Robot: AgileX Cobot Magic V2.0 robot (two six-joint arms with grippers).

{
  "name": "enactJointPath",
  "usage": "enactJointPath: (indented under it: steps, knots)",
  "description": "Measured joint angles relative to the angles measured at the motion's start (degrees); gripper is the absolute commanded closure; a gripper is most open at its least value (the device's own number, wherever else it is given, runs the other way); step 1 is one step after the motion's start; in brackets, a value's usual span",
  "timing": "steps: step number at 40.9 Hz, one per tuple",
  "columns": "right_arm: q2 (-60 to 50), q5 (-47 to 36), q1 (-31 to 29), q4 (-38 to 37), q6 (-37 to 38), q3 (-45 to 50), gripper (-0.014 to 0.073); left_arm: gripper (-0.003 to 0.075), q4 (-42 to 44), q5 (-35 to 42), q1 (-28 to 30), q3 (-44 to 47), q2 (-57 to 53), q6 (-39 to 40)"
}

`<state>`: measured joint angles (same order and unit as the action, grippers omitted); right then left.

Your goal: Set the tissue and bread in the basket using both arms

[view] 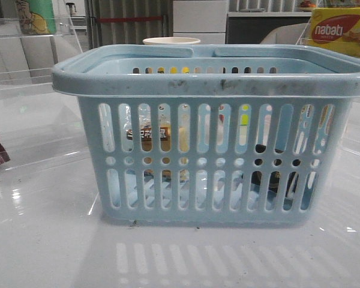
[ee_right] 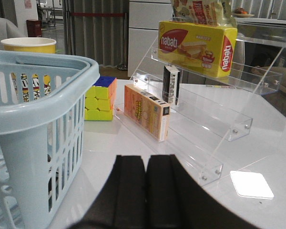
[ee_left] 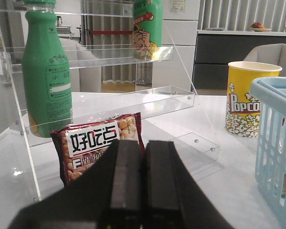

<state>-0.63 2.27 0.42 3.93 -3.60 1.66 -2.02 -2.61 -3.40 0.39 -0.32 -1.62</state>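
The light blue basket (view: 210, 84) fills the middle of the front view. Through its slots I see the bread (view: 147, 135), with its dark band and white characters, standing inside at the left. The dark tissue pack (view: 275, 175) lies low inside at the right. Neither gripper shows in the front view. My left gripper (ee_left: 143, 146) is shut and empty, left of the basket (ee_left: 276, 143). My right gripper (ee_right: 146, 160) is shut and empty, right of the basket (ee_right: 43, 109).
On the left stands a clear acrylic shelf (ee_left: 109, 107) with green bottles (ee_left: 46, 71) and a snack bag (ee_left: 97, 143), with a popcorn cup (ee_left: 248, 102) behind the basket. On the right a clear shelf (ee_right: 219, 109) holds the nabati box (ee_right: 198, 45) and an orange box (ee_right: 145, 112), with a cube (ee_right: 101, 98) on the table to its left.
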Motion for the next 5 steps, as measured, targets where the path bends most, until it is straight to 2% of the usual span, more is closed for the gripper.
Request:
enactJointPath:
  steps: [5]
  knots:
    - [0.0, 0.0, 0.0, 0.0, 0.0, 0.0, 0.0567, 0.0627, 0.0, 0.0, 0.0, 0.0, 0.0, 0.0]
